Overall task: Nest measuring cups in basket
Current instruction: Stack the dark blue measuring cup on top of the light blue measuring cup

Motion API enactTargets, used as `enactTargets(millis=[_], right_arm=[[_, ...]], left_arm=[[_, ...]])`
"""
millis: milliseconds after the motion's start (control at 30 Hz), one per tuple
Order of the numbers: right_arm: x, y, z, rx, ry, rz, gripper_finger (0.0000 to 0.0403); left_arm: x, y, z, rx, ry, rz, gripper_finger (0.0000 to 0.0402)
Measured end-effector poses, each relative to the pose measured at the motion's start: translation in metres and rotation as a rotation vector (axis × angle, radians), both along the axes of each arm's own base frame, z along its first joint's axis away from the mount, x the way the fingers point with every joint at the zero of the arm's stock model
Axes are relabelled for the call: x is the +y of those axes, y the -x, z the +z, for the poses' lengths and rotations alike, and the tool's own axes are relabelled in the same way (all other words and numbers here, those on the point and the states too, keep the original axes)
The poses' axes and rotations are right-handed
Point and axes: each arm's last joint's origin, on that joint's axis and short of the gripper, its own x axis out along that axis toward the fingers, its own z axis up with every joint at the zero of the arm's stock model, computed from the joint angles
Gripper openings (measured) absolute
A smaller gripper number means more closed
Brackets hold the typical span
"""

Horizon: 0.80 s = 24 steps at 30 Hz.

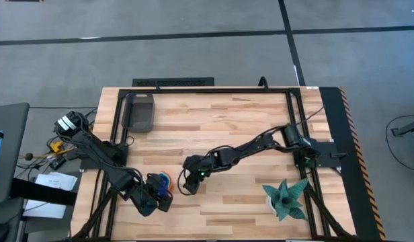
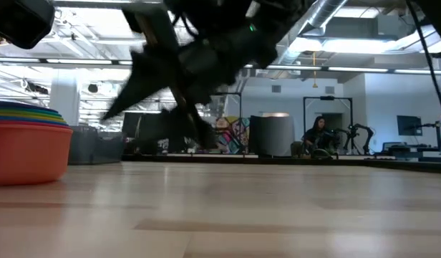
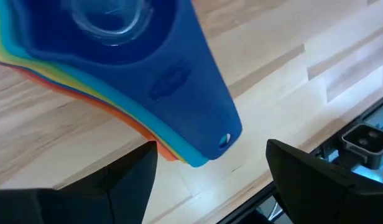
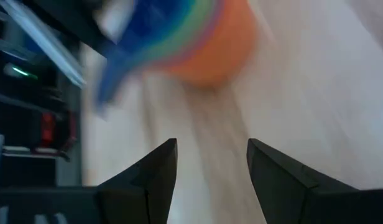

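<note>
Rainbow-coloured measuring cups (image 3: 117,56) sit nested on the worktop (image 1: 247,121), basket (image 1: 140,111) well apart; left end effector (image 3: 210,171) and right end effector (image 4: 210,168) both released.

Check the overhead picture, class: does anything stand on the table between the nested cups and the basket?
Nothing visible does. The nested cups sit near the left gripper; bare wood lies between them and the basket.

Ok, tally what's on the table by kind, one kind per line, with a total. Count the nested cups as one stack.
Stack of nested measuring cups: 1
Basket: 1
Teal spiky plant: 1
Total: 3

The cups in the stack overlap too much to count one by one; the left wrist view shows a blue one on top with lighter blue, green, yellow and orange edges beneath.
</note>
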Motion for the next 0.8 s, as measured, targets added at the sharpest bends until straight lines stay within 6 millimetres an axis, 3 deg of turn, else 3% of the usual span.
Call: enactTargets(millis=[167,300,433,800], right_arm=[[-0.004,-0.008,-0.007,0.008,-0.024,0.001,0.0213],[-0.001,-0.016,-0.002,-0.035,-0.046,0.042,0.0212],[0.008,-0.024,-0.012,-0.041,-0.046,0.097,0.0212],[0.009,-0.037,-0.014,-0.074,-0.071,0.151,0.0212]], left_arm=[[0.003,-0.001,-0.001,0.024,0.014,0.055,0.029],[0.003,0.001,-0.002,0.095,0.054,0.013,0.029],[0.002,0.004,-0.003,0.142,0.082,-0.039,0.029],[0.0,0.002,-0.002,0.122,0.089,-0.108,0.029]])
